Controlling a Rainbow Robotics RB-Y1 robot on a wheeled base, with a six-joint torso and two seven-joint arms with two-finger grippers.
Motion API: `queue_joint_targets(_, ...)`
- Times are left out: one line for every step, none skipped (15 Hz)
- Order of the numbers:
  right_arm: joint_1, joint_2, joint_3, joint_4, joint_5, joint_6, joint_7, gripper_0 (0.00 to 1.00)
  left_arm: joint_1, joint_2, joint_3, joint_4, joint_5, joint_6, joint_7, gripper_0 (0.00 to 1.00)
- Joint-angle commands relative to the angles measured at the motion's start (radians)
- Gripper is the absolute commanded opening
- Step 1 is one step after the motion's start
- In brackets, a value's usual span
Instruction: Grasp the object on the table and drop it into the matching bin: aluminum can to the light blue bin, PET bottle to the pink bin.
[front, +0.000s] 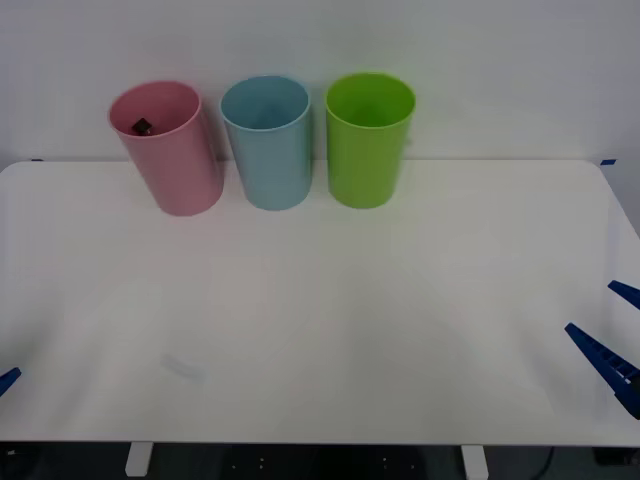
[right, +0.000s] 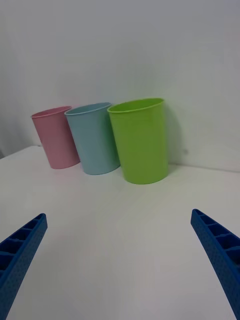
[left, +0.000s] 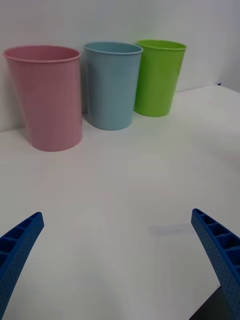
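Note:
The pink bin (front: 172, 155) stands at the back left of the white table (front: 320, 330). Inside it, just below the rim, a small dark piece of the PET bottle (front: 142, 126) shows; the rest of the bottle is hidden by the wall. The light blue bin (front: 266, 145) stands right beside the pink one. My left gripper (left: 120, 260) hangs open and empty at the table's front left corner, far from the bins. My right gripper (front: 612, 335) is open and empty at the table's right edge.
A green bin (front: 368, 140) stands to the right of the light blue bin, all three in a row against the white wall. The pink bin (left: 47, 97) and the light blue bin (left: 111, 85) stand upright. A faint smudge (front: 182, 367) marks the table's front left.

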Motion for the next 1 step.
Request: queue_joint_targets(0.0,0.0,0.0,0.0,0.0,0.0,0.0,1.0,0.0,0.0,0.0,0.0,0.0,0.0,0.0,1.0)
